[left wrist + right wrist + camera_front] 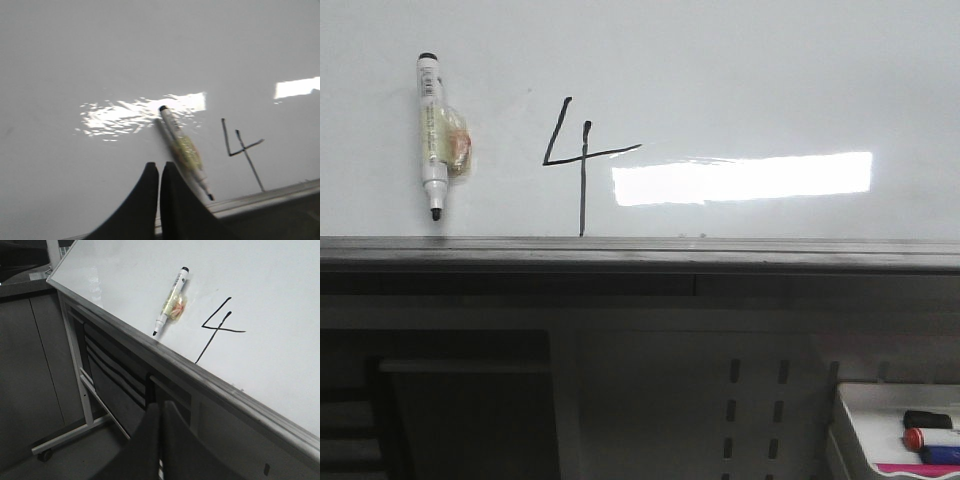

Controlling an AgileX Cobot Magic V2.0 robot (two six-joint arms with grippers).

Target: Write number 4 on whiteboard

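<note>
The whiteboard (770,80) is glossy white with a bright reflection and a grey edge rail (640,248). A black number 4 (582,165) is drawn on it; it also shows in the left wrist view (242,150) and the right wrist view (217,330). A white marker (432,135) with yellowish tape sticks to the board left of the 4, tip down. It shows too in both wrist views (184,150) (171,300). My left gripper (159,166) is shut and empty, held back from the board. My right gripper (161,406) is shut and empty, below the board's rail. Neither gripper shows in the front view.
A white tray (860,420) with red, black and blue markers sits at the lower right in the front view. Below the rail is a dark cabinet front (620,400). The board's stand leg with a caster (45,455) shows in the right wrist view.
</note>
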